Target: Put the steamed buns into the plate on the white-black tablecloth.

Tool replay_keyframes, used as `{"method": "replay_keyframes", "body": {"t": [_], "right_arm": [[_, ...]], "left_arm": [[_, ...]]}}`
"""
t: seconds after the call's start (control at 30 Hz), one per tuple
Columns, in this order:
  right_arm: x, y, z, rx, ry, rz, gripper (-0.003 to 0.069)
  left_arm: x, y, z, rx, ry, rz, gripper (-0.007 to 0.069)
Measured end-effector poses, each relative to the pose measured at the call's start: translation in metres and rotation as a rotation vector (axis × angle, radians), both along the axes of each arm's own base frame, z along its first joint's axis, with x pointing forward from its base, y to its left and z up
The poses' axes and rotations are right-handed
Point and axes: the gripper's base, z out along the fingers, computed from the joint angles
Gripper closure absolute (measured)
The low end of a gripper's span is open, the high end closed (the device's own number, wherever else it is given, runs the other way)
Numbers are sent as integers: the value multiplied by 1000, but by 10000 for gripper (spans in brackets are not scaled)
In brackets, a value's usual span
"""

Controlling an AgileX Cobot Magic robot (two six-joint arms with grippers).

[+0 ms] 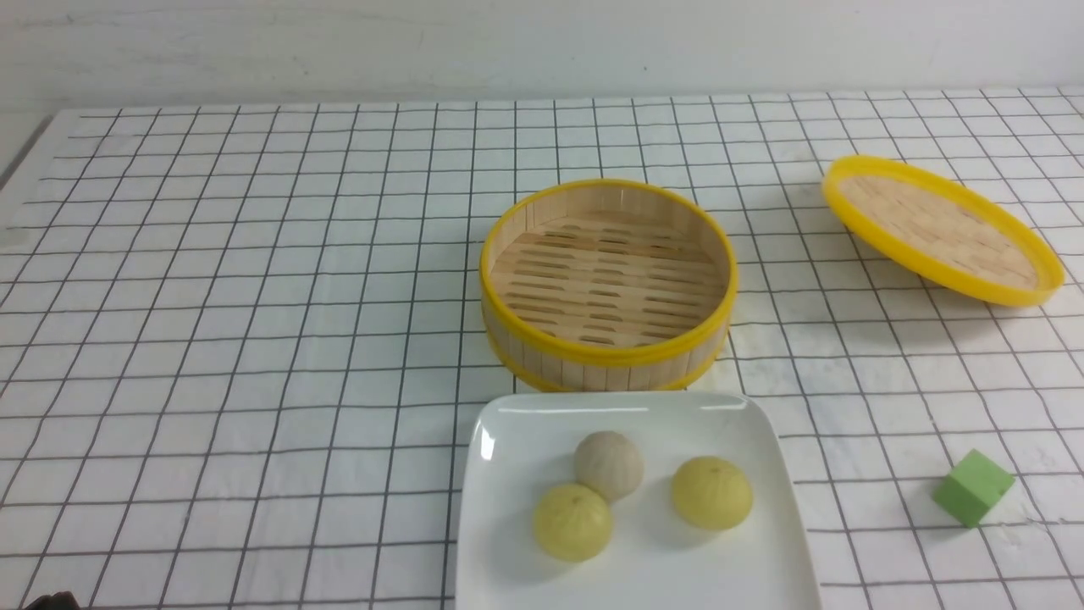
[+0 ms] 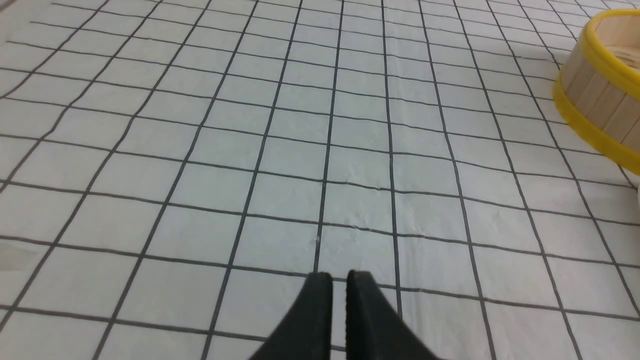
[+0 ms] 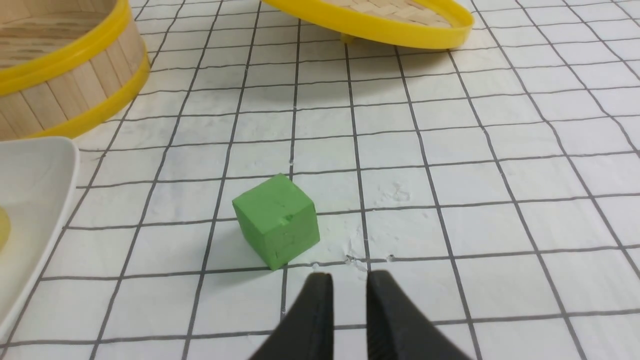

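No text, label, brand, number or sign can be read anywhere in the three views; every surface shown is unlettered and plain.

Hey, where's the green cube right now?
In the front view the green cube sits on the checked tablecloth at the near right, right of the white plate, touching nothing.

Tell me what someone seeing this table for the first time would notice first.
Probably the three steamed buns sitting together on the white plate at the near edge, two yellow and one beige-grey. Just behind the plate stands the empty yellow-rimmed bamboo steamer, with its lid resting tilted far off to the right. A small green cube lies alone on the checked tablecloth, right of the plate.
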Motion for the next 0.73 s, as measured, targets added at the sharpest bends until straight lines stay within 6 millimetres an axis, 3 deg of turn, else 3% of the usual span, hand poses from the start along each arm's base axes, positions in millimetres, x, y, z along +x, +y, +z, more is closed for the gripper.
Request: {"method": "replay_keyframes", "body": {"t": [0.73], "right_arm": [[0,0,0,0,0,0,513]], "left_arm": [[0,0,0,13,2,1,535]]}}
